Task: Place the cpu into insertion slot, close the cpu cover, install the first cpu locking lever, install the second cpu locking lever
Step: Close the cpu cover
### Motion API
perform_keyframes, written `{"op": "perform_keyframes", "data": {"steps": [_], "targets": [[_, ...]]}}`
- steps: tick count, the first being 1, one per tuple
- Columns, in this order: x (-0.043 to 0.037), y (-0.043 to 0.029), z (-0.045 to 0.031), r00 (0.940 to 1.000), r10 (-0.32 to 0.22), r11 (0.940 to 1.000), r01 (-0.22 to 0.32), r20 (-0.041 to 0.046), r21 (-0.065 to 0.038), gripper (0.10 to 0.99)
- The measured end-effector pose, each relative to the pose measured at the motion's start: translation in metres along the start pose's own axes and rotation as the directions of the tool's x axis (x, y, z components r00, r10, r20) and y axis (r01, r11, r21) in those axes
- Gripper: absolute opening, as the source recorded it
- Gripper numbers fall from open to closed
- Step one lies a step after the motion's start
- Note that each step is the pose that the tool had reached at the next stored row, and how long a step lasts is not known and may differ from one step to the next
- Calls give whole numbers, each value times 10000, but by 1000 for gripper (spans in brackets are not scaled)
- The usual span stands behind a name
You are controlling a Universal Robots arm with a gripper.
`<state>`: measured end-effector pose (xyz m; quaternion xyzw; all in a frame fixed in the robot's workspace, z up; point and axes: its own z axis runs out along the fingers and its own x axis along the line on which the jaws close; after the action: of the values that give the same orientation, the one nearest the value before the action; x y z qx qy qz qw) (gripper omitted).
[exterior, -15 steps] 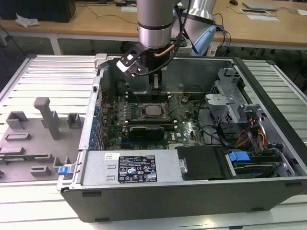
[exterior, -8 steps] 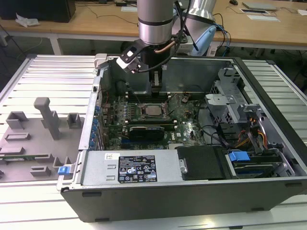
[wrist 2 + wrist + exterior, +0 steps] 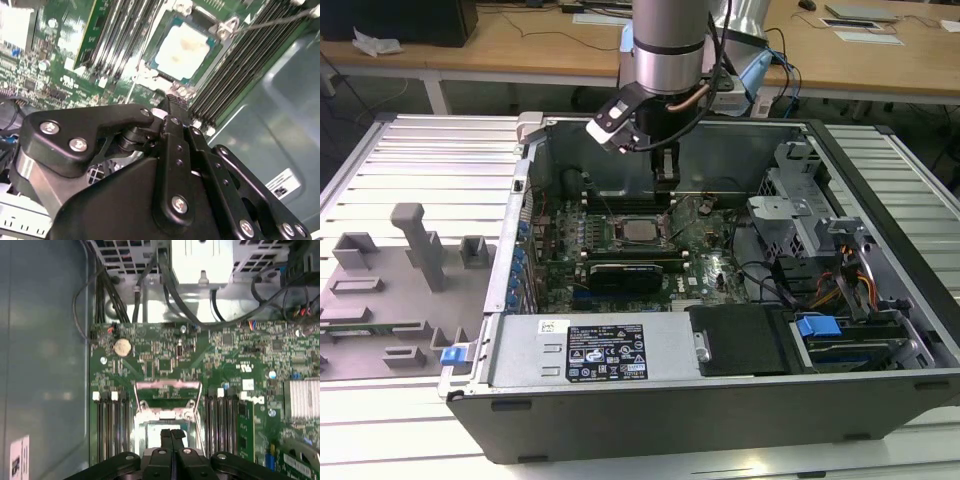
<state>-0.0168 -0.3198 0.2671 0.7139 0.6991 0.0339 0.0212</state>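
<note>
Cpu (image 3: 640, 229): where is it logged?
— Seated in the insertion slot (image 3: 617, 232) on the green board, pale top uncovered. The cpu cover (image 3: 167, 386) is seen raised beside it.

Any writing noted?
— A black-and-white label (image 3: 606, 352) is stuck on the power supply box (image 3: 520, 355), and a white sticker (image 3: 19, 457) on the case wall (image 3: 45, 365). The print is not made out.

Gripper (image 3: 171, 436) state?
— Fingers are pressed together, nothing held. It is held just above the slot's edge, near the cover; contact cannot be told.
</note>
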Motion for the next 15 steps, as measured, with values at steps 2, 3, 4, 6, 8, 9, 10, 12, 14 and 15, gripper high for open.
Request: {"op": "perform_keyframes", "data": {"steps": [2,3,4,6,8,9,10,12,14,15], "targets": [[2,90,7,10000,0,10000,0,-1,5,106],[2,123,10,10000,1,10000,-1,1,8,106],[4,194,15,10000,0,10000,0,0,13,106],[6,315,24,10000,1,10000,-1,2,26,106],[9,417,34,10000,2,10000,-2,-1,36,106],[10,460,37,10000,0,10000,0,-1,41,106],[10,496,39,10000,1,10000,-1,0,45,106],[12,591,49,10000,1,10000,-1,-1,53,106],[12,616,80,10000,1,10000,-1,1,64,106],[12,623,98,10000,1,10000,-1,1,76,106]]}}
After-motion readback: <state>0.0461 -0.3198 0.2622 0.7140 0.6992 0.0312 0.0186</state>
